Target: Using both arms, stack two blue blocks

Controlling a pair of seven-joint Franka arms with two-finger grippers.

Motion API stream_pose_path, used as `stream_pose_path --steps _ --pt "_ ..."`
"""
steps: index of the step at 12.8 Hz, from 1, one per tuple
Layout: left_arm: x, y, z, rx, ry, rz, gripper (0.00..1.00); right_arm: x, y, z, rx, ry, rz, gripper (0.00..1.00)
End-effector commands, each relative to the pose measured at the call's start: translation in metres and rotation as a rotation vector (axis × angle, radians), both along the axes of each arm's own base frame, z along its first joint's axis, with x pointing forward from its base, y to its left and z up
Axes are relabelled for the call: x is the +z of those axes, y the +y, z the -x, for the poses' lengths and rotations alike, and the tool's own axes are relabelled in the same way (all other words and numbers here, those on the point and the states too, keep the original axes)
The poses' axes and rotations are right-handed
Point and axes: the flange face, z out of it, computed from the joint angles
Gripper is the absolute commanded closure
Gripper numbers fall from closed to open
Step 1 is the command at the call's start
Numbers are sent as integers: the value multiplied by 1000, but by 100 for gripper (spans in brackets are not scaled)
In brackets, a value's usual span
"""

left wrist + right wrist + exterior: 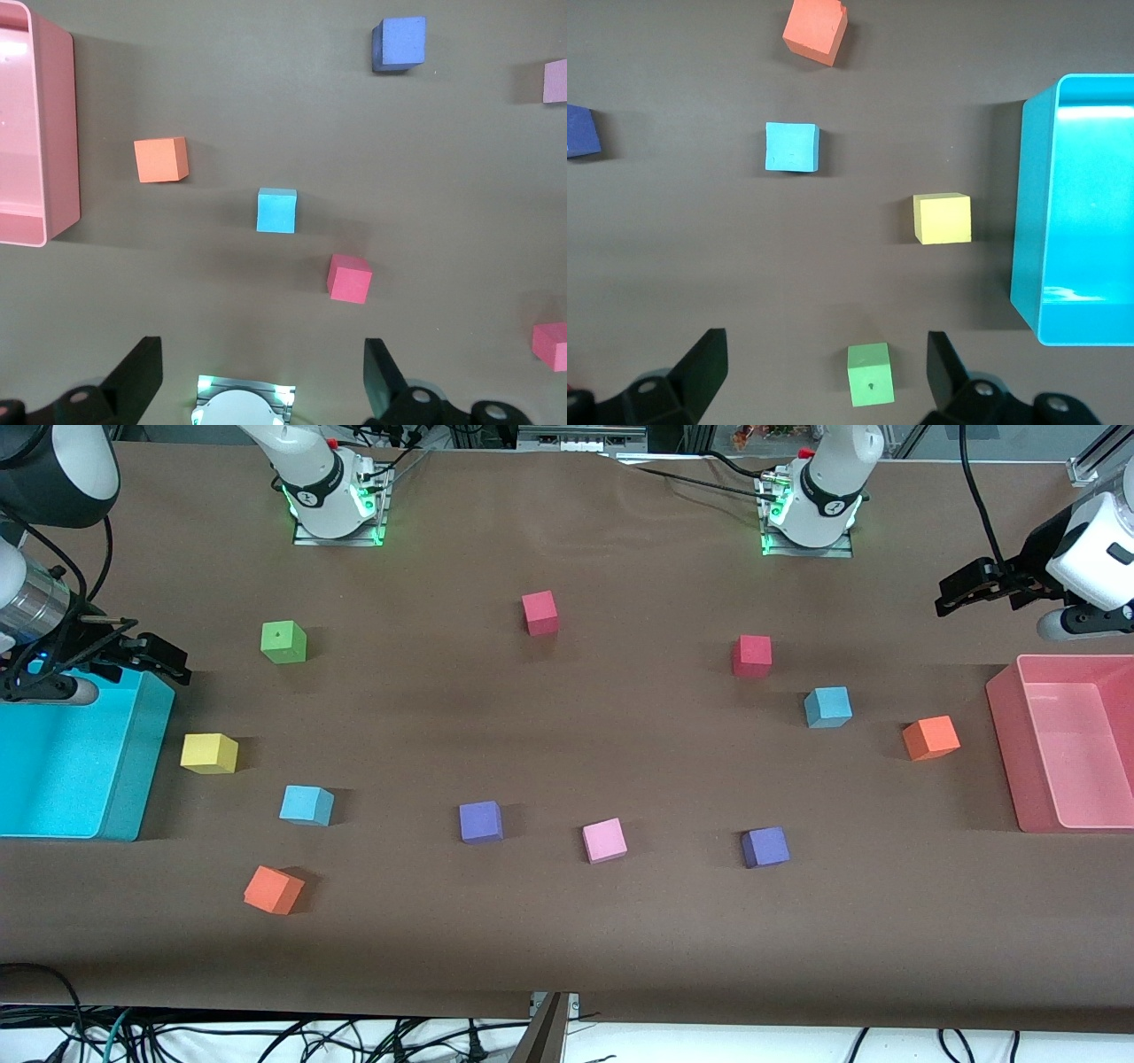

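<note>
- The wide brown cloth-covered table (567,921) carries many small foam cubes. At its ends stand a large cyan plastic bin (53,779) and a large pink plastic bin (1063,744).
- I see the left gripper (961,593) up in the air over the table beside the pink bin, empty, with fingers (137,372) spread wide apart.
- The right gripper (155,657) hangs over the edge of the cyan bin, also empty, with fingers (704,363) well apart.
- One light sky-blue foam cube (827,707) lies toward the left arm's end, between a red foam cube (752,655) and an orange foam cube (930,738), well apart from the left gripper.
- The other light sky-blue foam cube (306,804) lies toward the right arm's end, near a yellow foam cube (209,753), well apart from the right gripper.
- My worry: the darker purple foam cubes (481,821) may be taken by mistake. Soft foam can also twist in the grip, so the stack may sit crooked and fall.
</note>
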Motion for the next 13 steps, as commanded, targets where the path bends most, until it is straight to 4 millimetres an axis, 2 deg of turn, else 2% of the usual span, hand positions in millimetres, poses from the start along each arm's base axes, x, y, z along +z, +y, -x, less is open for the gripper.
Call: stream_pose_path --steps 1,3,6,10,13 --pt "3 3 -4 1 1 -21 0 0 0 0 21 14 8 1" --pt "1 3 -5 0 4 -23 0 -12 0 4 74 38 4 1" --pt "1 3 -5 0 4 -21 0 -34 2 -5 257 56 -25 1" --pt "1 3 -5 1 5 -21 0 -48 8 -13 261 37 -78 1" --pt "1 4 -5 3 5 -21 0 -79 9 -30 231 9 -71 1"
